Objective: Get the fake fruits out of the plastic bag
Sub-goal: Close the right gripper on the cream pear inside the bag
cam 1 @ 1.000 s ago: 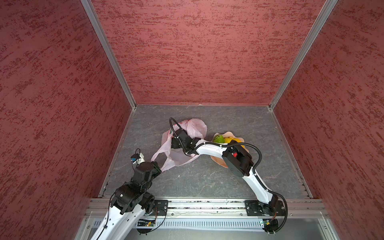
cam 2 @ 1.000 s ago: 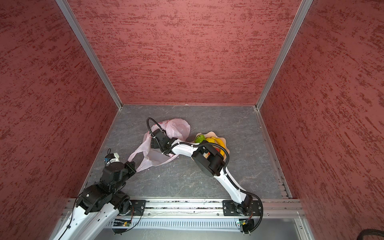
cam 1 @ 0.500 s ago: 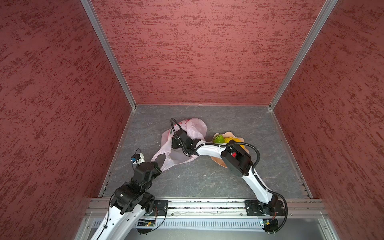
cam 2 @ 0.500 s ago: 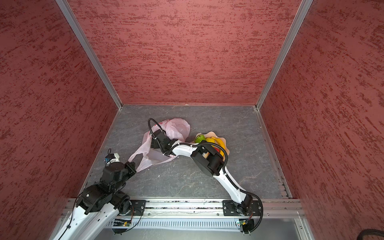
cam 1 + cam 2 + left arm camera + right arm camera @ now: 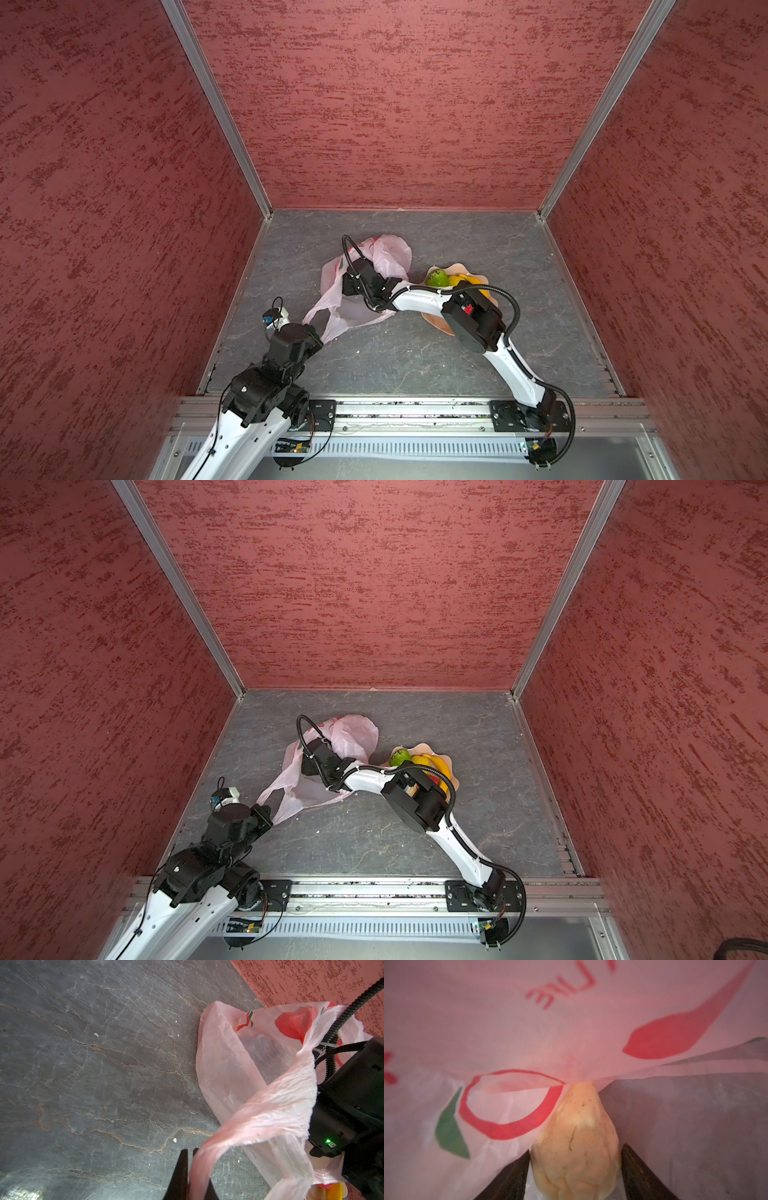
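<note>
Pinching a twisted loop handle of the plastic bag [image 5: 239,1076] with the left claw [image 5: 190,1150], slim dark fingers nearly together on the thin film. Draws that handle into a taut, wrinkled strip running from the bag's body to its near-left side in both top views.

Reaching into the bag's open mouth with the right claw [image 5: 575,1153], wedge-shaped dark fingers set against both sides of a beige lumpy fruit [image 5: 577,1122]. Pear-like in shape, tapering to a narrow tip, creased and lightly speckled, with the tip tucked under a drooping fold of film. Sits inside the bag, hidden in both top views behind the black wrist.

Looks translucent and pale pink all over, crinkly and soft-folded, printed with a red ring, red leaf-like strokes, a green leaf and mirrored red letters. Puffs up on the far side, lies flat and slack on the near side.

Resting just to the right of the bag: a peach-coloured scalloped bowl [image 5: 428,746] with a wavy rim, holding a round green fruit [image 5: 400,756] and a curved, glossy yellow banana [image 5: 436,764], partly covered by the right arm's elbow.

Spreading beneath the bag: a grey tabletop [image 5: 415,357], matt and slate-like, veined with pale and rusty cracks, dotted with a few white crumbs.
</note>
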`<action>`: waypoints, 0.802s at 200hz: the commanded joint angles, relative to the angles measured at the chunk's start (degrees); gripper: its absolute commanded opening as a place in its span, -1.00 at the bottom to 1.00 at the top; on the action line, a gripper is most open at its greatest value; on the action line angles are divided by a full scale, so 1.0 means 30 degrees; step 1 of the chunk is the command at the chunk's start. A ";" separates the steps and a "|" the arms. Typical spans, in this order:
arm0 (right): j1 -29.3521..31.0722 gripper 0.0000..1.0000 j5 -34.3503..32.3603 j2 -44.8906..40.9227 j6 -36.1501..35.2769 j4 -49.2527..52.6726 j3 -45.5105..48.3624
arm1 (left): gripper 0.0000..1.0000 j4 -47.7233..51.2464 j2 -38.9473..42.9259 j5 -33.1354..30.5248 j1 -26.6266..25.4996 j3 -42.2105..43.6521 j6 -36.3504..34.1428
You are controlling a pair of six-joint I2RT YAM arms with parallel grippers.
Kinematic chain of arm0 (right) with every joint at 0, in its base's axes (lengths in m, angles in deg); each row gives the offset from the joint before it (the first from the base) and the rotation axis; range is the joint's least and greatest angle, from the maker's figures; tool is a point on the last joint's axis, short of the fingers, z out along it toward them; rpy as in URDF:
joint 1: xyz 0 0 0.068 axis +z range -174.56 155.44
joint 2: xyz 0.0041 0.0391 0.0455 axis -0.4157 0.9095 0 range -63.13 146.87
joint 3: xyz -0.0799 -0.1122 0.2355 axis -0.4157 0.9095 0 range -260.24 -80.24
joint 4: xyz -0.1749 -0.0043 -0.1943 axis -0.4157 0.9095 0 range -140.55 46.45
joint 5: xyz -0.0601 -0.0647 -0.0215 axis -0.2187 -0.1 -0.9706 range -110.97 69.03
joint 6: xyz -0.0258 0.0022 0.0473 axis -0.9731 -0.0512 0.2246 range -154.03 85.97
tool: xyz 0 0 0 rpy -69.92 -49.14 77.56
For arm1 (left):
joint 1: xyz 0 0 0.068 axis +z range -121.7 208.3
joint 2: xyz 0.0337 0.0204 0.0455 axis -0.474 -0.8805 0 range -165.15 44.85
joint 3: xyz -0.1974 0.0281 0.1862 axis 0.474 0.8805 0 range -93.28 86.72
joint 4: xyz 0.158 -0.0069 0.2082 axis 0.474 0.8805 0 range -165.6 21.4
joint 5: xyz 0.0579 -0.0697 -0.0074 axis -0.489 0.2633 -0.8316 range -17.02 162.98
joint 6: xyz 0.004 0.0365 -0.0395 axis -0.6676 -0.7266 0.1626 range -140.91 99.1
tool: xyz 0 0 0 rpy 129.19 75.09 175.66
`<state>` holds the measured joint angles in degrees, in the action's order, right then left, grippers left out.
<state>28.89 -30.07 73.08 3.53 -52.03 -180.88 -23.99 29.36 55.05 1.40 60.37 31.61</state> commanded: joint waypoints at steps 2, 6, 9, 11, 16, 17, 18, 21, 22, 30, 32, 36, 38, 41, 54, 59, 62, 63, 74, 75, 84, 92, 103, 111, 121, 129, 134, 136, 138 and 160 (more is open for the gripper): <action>-0.0268 0.29 -0.0313 0.0415 0.0185 -0.0685 0.0220 | -0.81 0.0285 -0.0078 0.0030 0.0117 0.0023 0.0179; -0.0268 0.27 -0.0328 0.0392 0.0198 -0.0695 0.0253 | -0.81 0.0280 -0.0060 0.0027 0.0117 0.0023 0.0193; -0.0268 0.26 -0.0323 0.0402 0.0184 -0.0697 0.0242 | -0.81 0.0284 -0.0054 0.0015 0.0125 0.0023 0.0210; -0.0268 0.24 -0.0324 0.0393 0.0177 -0.0699 0.0245 | -0.81 0.0278 -0.0061 0.0005 0.0119 0.0023 0.0203; -0.0268 0.21 -0.0362 0.0345 0.0174 -0.0709 0.0262 | -0.81 0.0285 -0.0053 0.0001 0.0117 0.0005 0.0214; -0.0268 0.20 -0.0378 0.0353 0.0184 -0.0709 0.0264 | -0.81 0.0270 -0.0053 0.0001 0.0117 -0.0001 0.0203; -0.0268 0.19 -0.0371 0.0342 0.0204 -0.0709 0.0279 | -0.81 0.0278 -0.0053 0.0001 0.0117 -0.0003 0.0212; -0.0268 0.16 -0.0390 0.0311 0.0207 -0.0709 0.0293 | -0.81 0.0270 -0.0053 -0.0024 0.0117 -0.0006 0.0198; -0.0268 0.16 -0.0377 0.0307 0.0201 -0.0709 0.0294 | -0.81 0.0277 -0.0068 -0.0026 0.0117 -0.0006 0.0195; -0.0265 0.10 -0.0341 0.0203 0.0171 -0.0782 0.0375 | -0.81 0.0285 -0.0060 -0.0054 0.0123 -0.0057 0.0221; -0.0267 0.09 -0.0322 0.0168 0.0159 -0.0801 0.0395 | -0.81 0.0285 -0.0084 -0.0078 0.0119 -0.0041 0.0243; -0.0268 0.07 -0.0277 0.0124 0.0130 -0.0838 0.0433 | -0.81 0.0313 -0.0110 -0.0112 0.0117 -0.0063 0.0250; -0.0268 0.06 -0.0276 0.0104 0.0120 -0.0829 0.0454 | -0.81 0.0307 -0.0111 -0.0115 0.0125 -0.0064 0.0250; -0.0268 0.04 -0.0258 0.0073 0.0108 -0.0842 0.0476 | -0.81 0.0303 -0.0097 -0.0145 0.0126 -0.0065 0.0250; -0.0268 -0.01 -0.0246 -0.0038 0.0019 -0.0833 0.0526 | -0.81 0.0269 -0.0088 -0.0174 0.0118 -0.0065 0.0251; -0.0261 -0.04 -0.0261 -0.0076 -0.0022 -0.0852 0.0574 | -0.81 0.0285 -0.0070 -0.0174 0.0117 -0.0065 0.0254; -0.0267 -0.06 -0.0271 -0.0089 -0.0016 -0.0866 0.0601 | -0.81 0.0285 -0.0081 -0.0174 0.0117 -0.0083 0.0262; -0.0268 -0.06 -0.0273 -0.0098 -0.0028 -0.0861 0.0609 | -0.81 0.0270 -0.0096 -0.0174 0.0117 -0.0089 0.0271; -0.0268 -0.08 -0.0305 -0.0179 -0.0095 -0.0834 0.0675 | -0.81 0.0256 -0.0063 -0.0176 0.0147 -0.0094 0.0276; -0.0268 -0.08 -0.0320 -0.0187 -0.0097 -0.0845 0.0690 | -0.81 0.0256 -0.0058 -0.0175 0.0132 -0.0094 0.0278; -0.0266 -0.09 -0.0357 -0.0202 -0.0142 -0.0829 0.0725 | -0.81 0.0256 -0.0075 -0.0179 0.0150 -0.0105 0.0259; -0.0268 -0.10 -0.0361 -0.0208 -0.0155 -0.0834 0.0758 | -0.81 0.0282 -0.0053 -0.0174 0.0159 -0.0109 0.0251; -0.0268 -0.10 -0.0355 -0.0197 -0.0157 -0.0841 0.0778 | -0.81 0.0305 -0.0053 -0.0147 0.0140 -0.0126 0.0266; -0.0268 -0.11 -0.0322 -0.0196 -0.0157 -0.0878 0.0765 | -0.81 0.0371 -0.0024 -0.0145 0.0149 -0.0148 0.0265; -0.0268 -0.13 -0.0307 -0.0187 -0.0157 -0.0931 0.0764 | -0.81 0.0463 -0.0013 -0.0153 0.0139 -0.0164 0.0265; -0.0268 -0.14 -0.0263 -0.0181 -0.0157 -0.0989 0.0758 | -0.81 0.0489 0.0010 -0.0160 0.0163 -0.0189 0.0280; -0.0268 -0.15 -0.0251 -0.0180 -0.0166 -0.0975 0.0763 | -0.81 0.0510 0.0018 -0.0149 0.0154 -0.0173 0.0281; -0.0268 -0.15 -0.0226 -0.0177 -0.0159 -0.0988 0.0764 | -0.81 0.0532 0.0033 -0.0154 0.0171 -0.0180 0.0280; -0.0268 -0.15 -0.0193 -0.0186 -0.0157 -0.1015 0.0764 | -0.81 0.0545 0.0034 -0.0162 0.0167 -0.0181 0.0309; -0.0268 -0.03 0.0013 -0.0137 -0.0218 -0.1017 0.0706 | -0.81 0.0578 -0.0008 -0.0175 0.0132 -0.0211 0.0279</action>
<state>28.69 -30.07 73.08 3.16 -54.60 -179.81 -23.51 29.36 54.96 1.62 60.37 32.28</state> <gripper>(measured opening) 0.491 0.095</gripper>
